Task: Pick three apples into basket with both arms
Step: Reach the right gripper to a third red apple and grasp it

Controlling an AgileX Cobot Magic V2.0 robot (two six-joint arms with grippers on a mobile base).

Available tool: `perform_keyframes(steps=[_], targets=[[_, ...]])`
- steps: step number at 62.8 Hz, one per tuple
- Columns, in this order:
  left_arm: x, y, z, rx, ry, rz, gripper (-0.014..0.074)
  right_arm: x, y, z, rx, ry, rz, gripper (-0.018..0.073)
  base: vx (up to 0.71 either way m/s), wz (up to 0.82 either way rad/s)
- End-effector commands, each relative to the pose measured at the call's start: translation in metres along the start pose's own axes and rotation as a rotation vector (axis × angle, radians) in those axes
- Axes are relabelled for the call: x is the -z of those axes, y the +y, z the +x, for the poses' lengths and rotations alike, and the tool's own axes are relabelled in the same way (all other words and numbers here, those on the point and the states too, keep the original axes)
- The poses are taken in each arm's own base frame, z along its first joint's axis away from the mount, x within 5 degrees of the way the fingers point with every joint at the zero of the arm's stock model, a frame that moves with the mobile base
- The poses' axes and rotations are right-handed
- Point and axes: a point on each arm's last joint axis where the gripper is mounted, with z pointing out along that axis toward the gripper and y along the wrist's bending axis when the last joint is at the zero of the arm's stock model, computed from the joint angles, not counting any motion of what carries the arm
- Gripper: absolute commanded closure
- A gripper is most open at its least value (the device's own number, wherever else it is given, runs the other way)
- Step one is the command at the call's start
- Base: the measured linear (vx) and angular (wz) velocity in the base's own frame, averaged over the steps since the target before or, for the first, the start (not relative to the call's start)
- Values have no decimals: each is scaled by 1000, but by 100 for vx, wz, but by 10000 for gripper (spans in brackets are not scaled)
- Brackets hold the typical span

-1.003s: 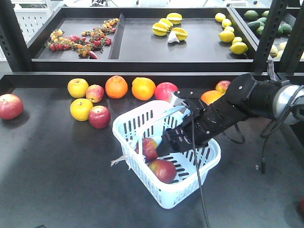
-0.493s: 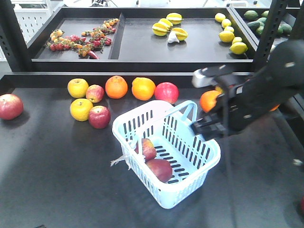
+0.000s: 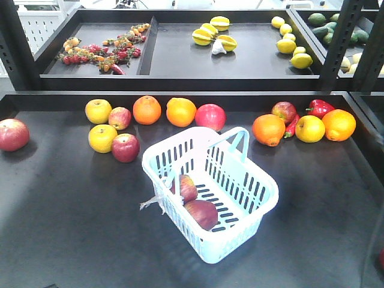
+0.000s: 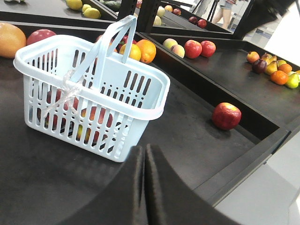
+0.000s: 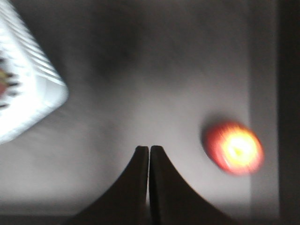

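A pale aqua plastic basket (image 3: 211, 193) sits at an angle near the middle of a dark table (image 3: 72, 228); its arched handle (image 3: 231, 139) stands upright; two red apples (image 3: 195, 202) lie inside it, touching each other, against the near-left wall. Neither arm shows in the front view. Behind the basket a row of fruit rests along the table's back edge: a yellow apple (image 3: 98, 110), a small red-yellow apple (image 3: 120, 117), two oranges (image 3: 164, 111) and a red apple (image 3: 210, 116); in front of that row sit another yellow apple (image 3: 102, 138) and a dark red apple (image 3: 125, 147), touching. A lone red apple (image 3: 12, 134) lies at the far left edge. To the right, well apart from the basket, lie an orange (image 3: 268, 129), red peppers (image 3: 320, 108) and more fruit. The left gripper (image 4: 145, 154) hangs some way from the basket, its jaws pressed together with nothing between them. The right gripper (image 5: 149, 154), in a blurred view, also has its jaws clenched and empty; a red apple (image 5: 233, 148) lies on the table near it, and a corner of the basket shows at the left edge.
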Motion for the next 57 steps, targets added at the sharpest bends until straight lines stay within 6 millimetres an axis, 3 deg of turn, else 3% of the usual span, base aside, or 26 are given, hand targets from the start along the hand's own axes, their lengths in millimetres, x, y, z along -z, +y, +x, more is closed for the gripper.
perform_keyframes(steps=[1,12,21,29,43,50,57], targets=[[0,-1,-11,41,-41,-7,603,3,-16,11,-44,-32,-10,568,0,0],[0,-1,-11,40,-43,-10,603,-29,-23,29,-72,-30,-29,560,0,0],[0,-1,-11,40,-43,-10,603,-37,-21,33,-61,-23,-58,493,0,0],[0,-1,-11,38,-43,-12,603,-39,-21,32,-46,-26,-64,326,0,0],[0,-1,-11,38,-42,-10,603,-41,-28,28,-59,-66,9,-71,0,0],[0,-1,-11,38,-42,-10,603,-52,-41,28,-120,-12,107,-156,0,0],[0,-1,-11,38,-42,-10,603,-70,-52,30,-159,82,185,-159,0,0]])
